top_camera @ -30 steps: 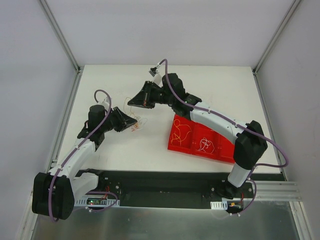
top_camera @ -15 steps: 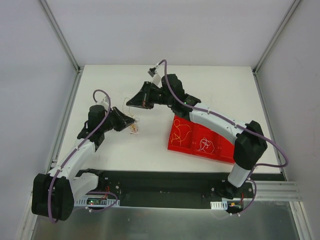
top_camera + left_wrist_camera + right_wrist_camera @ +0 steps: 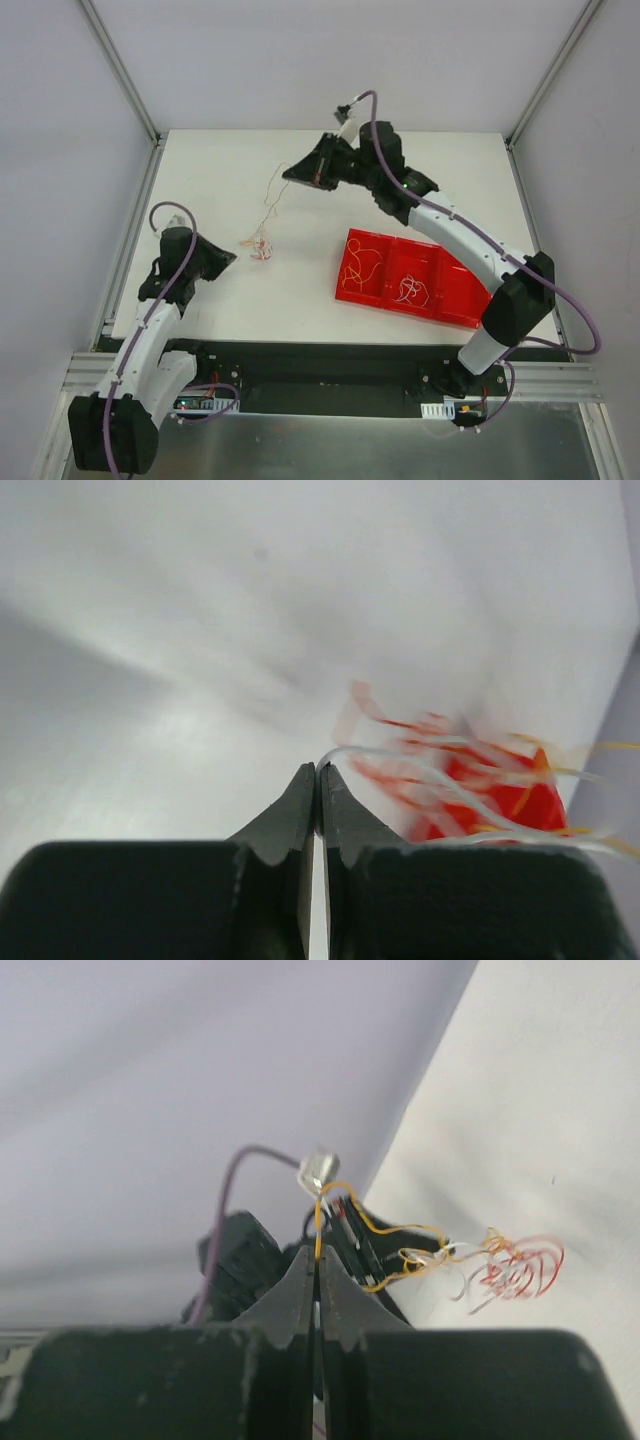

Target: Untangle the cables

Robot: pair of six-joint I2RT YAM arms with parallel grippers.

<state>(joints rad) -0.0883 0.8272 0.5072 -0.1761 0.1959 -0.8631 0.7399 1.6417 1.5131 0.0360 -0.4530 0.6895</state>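
Observation:
The cables are a small tangle of orange-yellow, white and reddish strands hanging just above the white table, stretched between both grippers. My left gripper sits to its left, shut on a white strand. The blurred tangle shows just beyond the tips in the left wrist view. My right gripper is up and to the right, shut on an orange-yellow strand. That strand runs down to the tangle.
A red tray with three compartments lies right of centre, holding loose orange and white strands. Metal frame posts and white walls bound the table on the left, right and back. The left arm shows in the right wrist view.
The right gripper has moved up and right, the left gripper back to the left and down. The tangle is now stretched out between them, with a long yellow strand hanging in loose curves.

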